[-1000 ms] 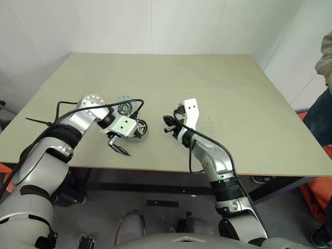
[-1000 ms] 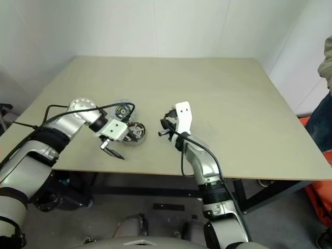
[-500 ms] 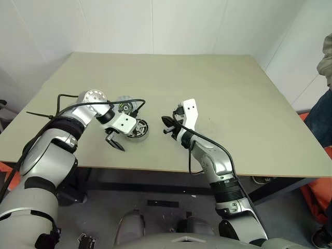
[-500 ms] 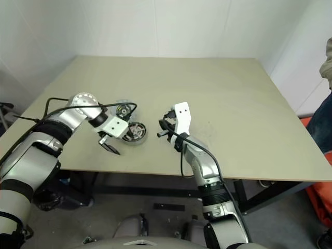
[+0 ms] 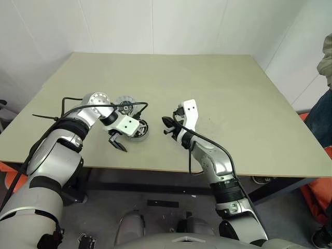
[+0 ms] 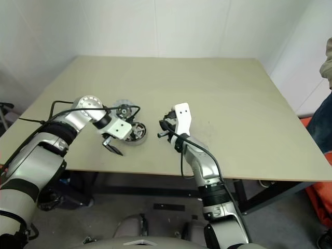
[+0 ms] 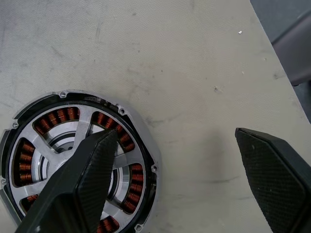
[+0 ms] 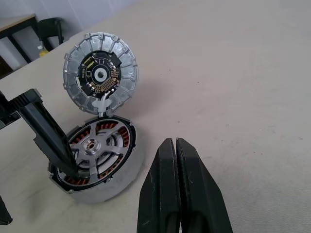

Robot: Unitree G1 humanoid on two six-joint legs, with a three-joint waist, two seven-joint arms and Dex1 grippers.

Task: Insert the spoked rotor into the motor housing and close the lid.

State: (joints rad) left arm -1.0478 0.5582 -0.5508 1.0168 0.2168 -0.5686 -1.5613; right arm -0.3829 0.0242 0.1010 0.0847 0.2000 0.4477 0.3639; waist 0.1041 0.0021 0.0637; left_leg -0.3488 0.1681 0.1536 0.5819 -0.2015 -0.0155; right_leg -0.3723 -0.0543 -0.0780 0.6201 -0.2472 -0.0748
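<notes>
The spoked rotor, black-rimmed with silvery spokes, lies in the motor housing. Copper windings show between the spokes. Just behind and touching it, the lid sits tilted up: a pale scalloped disc with a dark centre. My left gripper points steeply down and is open. One finger hangs over the rotor's face and the other stands beyond its rim, above bare table. My right gripper is shut and empty, held level a little to the right of the housing.
The parts sit near the front left of a beige table, not far from its front edge. A black cable loops off my left arm. A person stands past the table's right side.
My left wrist has tipped a little more steeply down over the rotor and the elbow has swung inward. The right arm, the rotor and the lid have not moved.
</notes>
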